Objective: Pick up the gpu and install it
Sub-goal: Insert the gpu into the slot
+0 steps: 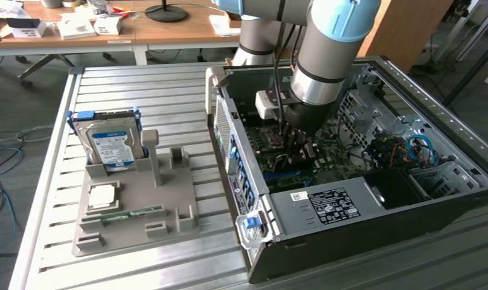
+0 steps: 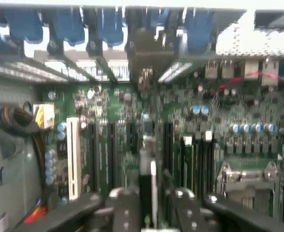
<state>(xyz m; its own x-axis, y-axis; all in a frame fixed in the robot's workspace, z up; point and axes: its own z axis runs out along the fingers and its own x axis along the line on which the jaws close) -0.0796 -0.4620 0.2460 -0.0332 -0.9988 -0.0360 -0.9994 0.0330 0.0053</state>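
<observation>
The gpu shows edge-on in the wrist view as a thin dark blade standing upright over the green motherboard. Its pale metal bracket reaches toward the case's rear slot openings. My gripper is shut on the card, with one dark finger close on each side. In the exterior view the gripper reaches straight down into the open computer case, low over the motherboard. The card itself is mostly hidden there behind the wrist.
A grey parts holder lies on the slatted table at the exterior view's left. It carries an upright hard drive, a processor chip and a green memory stick. Blue cables and drive bays crowd the case's far side.
</observation>
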